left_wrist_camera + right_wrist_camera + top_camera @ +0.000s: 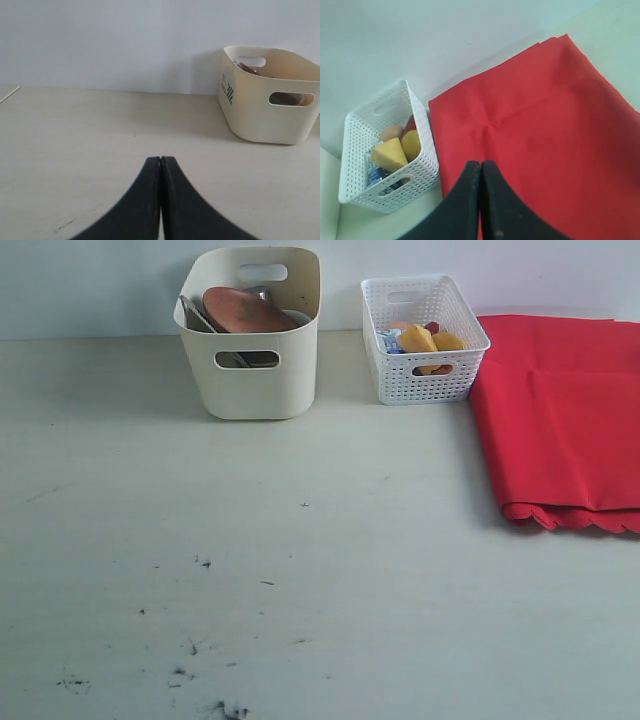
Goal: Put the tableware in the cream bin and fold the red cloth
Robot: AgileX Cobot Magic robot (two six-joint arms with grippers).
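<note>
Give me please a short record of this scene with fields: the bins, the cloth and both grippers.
cream bin: upright at the back of the table, holds a brown plate
white basket: right of the bin, holds food
red cloth: lies flat, right of the basket, scalloped edge in front
left gripper: shut, empty, over bare table
right gripper: shut, empty, over the cloth's edge

Place: looks like a lab test bench
Table: pale table (400, 570) with dark scuff marks (225, 708)
Wall: blank white wall (90, 280) behind it
Props: cream bin (255, 385) and white basket (425, 385)
</note>
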